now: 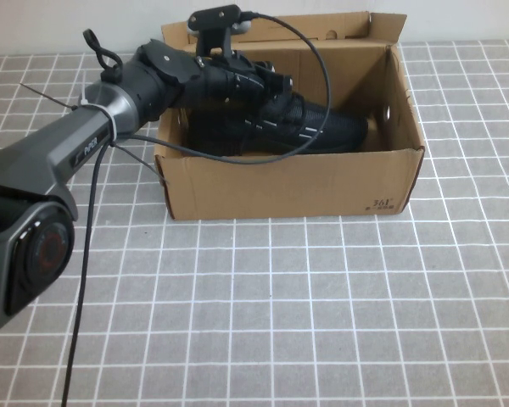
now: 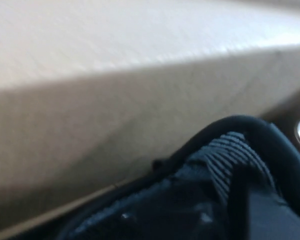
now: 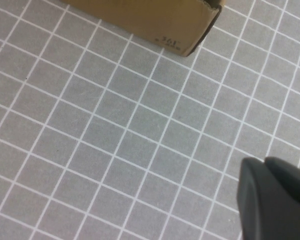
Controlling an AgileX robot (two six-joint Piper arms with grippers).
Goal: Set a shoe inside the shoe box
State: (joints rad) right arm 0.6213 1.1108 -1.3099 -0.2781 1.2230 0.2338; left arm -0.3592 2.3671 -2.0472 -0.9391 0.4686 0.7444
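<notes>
The brown cardboard shoe box (image 1: 288, 182) stands open at the back middle of the table. The black shoe (image 1: 314, 127) lies inside it, toe toward the right wall. My left gripper (image 1: 267, 85) reaches into the box from the left and is just opening at the shoe's collar; its tips are hidden behind the shoe. In the left wrist view the shoe's ribbed collar (image 2: 225, 160) fills the lower part, with the box's inner wall (image 2: 115, 100) behind it. My right gripper (image 3: 264, 161) is shut and empty over the tiled table, in front of the box's printed corner (image 3: 170, 30).
The box has a round hole (image 1: 385, 111) in its right wall and raised flaps at the back. The left arm's cable (image 1: 310, 51) loops over the box opening. Grey tiled table (image 1: 322, 322) lies in front of the box.
</notes>
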